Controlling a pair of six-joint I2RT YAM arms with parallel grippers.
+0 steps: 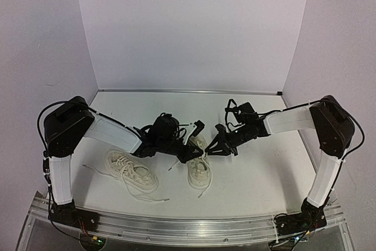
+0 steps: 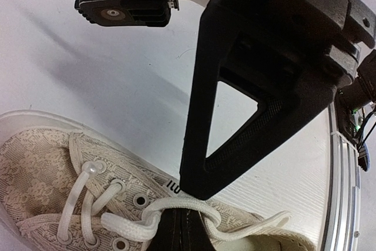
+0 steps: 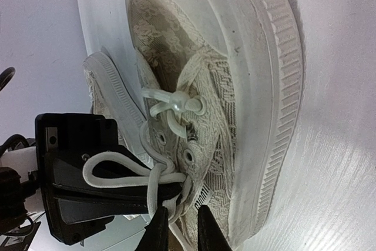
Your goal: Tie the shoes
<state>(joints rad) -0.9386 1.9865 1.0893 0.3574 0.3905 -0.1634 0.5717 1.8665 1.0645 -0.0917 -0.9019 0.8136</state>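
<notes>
worked shoe: near the table's middle, under both grippers; cream floral-patterned fabric, ringed eyelets, pale ribbed rubber sole.
second shoe: near the first, on the left arm's side, lying at an angle, thin laces trailing loose on the table.
lace: round white woven cord, looped over the tongue of the worked shoe.
left gripper: black fingers closed, with the lace looped around them.
right gripper: narrow gap, a strand running into it; cannot tell if pinched.
table: white, matte, faint wood grain.
rail: aluminium, along the near edge.
walls: plain, pale lilac-white, on three sides.
</notes>
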